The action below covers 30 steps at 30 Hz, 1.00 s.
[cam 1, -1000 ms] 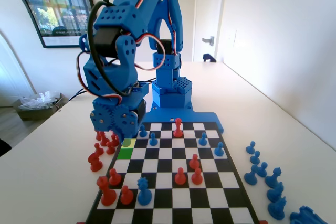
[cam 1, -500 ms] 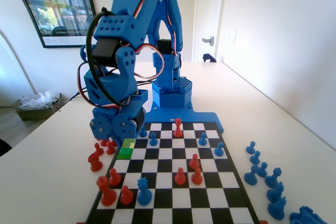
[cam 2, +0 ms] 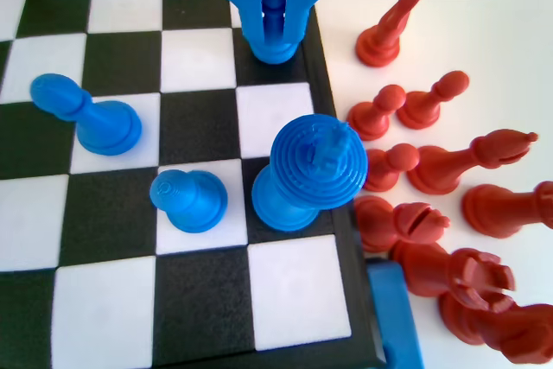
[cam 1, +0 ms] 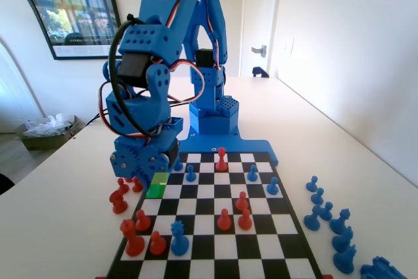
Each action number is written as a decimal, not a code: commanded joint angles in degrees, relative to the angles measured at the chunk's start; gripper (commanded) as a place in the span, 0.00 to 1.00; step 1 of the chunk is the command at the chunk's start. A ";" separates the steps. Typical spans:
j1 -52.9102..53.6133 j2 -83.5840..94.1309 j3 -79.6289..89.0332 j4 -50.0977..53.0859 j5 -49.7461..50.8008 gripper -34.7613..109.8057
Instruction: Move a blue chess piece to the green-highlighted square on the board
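In the wrist view a small blue chess piece (cam 2: 273, 15) stands upright between my gripper's (cam 2: 274, 28) two jaws, which press against both its sides; its base is over a black square at the board's (cam 2: 112, 308) right rim. In the fixed view my gripper (cam 1: 147, 161) hangs low at the board's (cam 1: 225, 247) left rim, just behind the green-highlighted square (cam 1: 155, 191), which holds no piece. Most of the yellow square (cam 1: 161, 178) shows beside the gripper.
A tall blue crowned piece (cam 2: 311, 170) and two blue pawns (cam 2: 186, 200) stand just below the gripper in the wrist view. Red pieces (cam 2: 432, 213) crowd the table beside that rim. In the fixed view, blue pieces (cam 1: 326, 213) line the table on the right.
My gripper has sunk a little and shifted toward the board's left rim in the fixed view. The other pieces stay put.
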 commanded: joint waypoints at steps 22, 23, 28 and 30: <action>0.62 7.65 -0.18 6.42 -2.02 0.34; 0.53 8.35 -0.97 8.17 -1.93 0.34; -0.35 12.30 -6.50 17.84 -0.53 0.32; -0.53 13.80 -8.61 21.18 -0.26 0.31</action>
